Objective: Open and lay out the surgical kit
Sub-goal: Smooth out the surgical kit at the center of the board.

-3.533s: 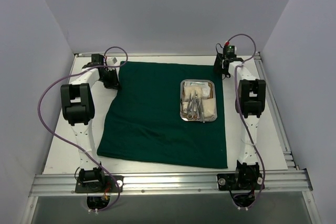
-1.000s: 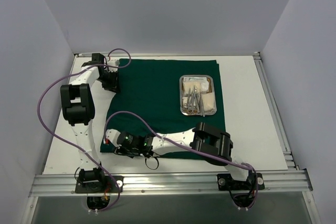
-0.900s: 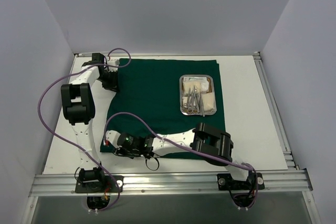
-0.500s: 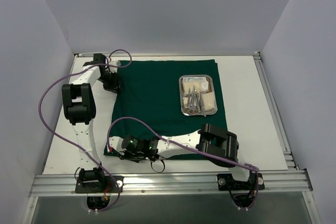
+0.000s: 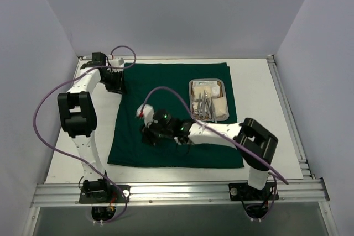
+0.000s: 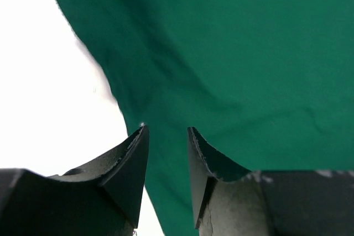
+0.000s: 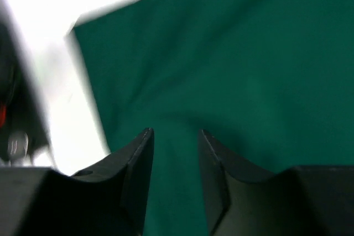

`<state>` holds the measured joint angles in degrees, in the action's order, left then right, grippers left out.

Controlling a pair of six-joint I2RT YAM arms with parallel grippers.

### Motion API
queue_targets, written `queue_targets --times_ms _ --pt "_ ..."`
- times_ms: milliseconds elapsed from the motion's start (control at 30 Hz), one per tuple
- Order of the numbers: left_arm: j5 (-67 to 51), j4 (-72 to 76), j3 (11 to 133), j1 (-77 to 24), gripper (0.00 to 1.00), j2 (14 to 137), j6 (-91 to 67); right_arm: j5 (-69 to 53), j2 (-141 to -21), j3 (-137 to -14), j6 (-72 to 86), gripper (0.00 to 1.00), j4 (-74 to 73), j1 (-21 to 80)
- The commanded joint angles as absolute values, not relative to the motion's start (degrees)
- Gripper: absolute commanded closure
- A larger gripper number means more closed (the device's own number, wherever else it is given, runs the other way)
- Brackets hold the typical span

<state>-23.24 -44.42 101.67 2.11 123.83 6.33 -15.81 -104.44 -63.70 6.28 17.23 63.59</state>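
Observation:
The surgical kit's dark green cloth lies spread flat on the white table. A steel tray rests on its far right part, with slim silver instruments and white gauze inside. My left gripper hovers at the cloth's far left corner; in the left wrist view its jaws are open over the cloth edge, holding nothing. My right gripper is over the cloth's left middle. In the blurred right wrist view it is open above bare cloth.
White walls enclose the table on three sides. A metal rail runs along the near edge by the arm bases. Purple cables loop beside both arms. Bare white tabletop lies right of the cloth.
My right arm has swung from the cloth's front left corner up toward its middle, and its jaws are closing. The left gripper stays at the far left corner, open again.

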Motion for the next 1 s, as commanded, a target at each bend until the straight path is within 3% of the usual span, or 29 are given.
queue_targets --times_ms 0,100,233,533,767,967 --pt "-27.6 -45.35 99.77 3.51 0.57 111.64 8.7 -12.15 -100.45 -62.31 16.08 0.72 24.61 56.88" --pt "-26.64 -47.19 93.36 3.78 0.57 103.48 12.12 -6.86 -104.4 -64.33 19.59 0.91 22.86 53.45" --pt "-23.83 -50.62 82.47 3.52 0.58 97.75 17.3 -3.44 -110.29 -67.23 22.58 1.0 22.86 50.72" --pt "-9.78 -51.77 59.26 -2.45 0.65 91.85 25.66 2.19 -118.12 -69.43 27.59 1.0 20.05 47.46" --pt "3.14 -51.5 51.61 -7.82 0.66 92.55 30.75 3.08 -119.36 -70.13 29.01 1.0 18.9 44.47" --pt "4.4 -56.51 50.89 -7.56 0.69 91.06 32.08 2.64 -119.18 -73.38 26.63 1.0 16.61 43.25"
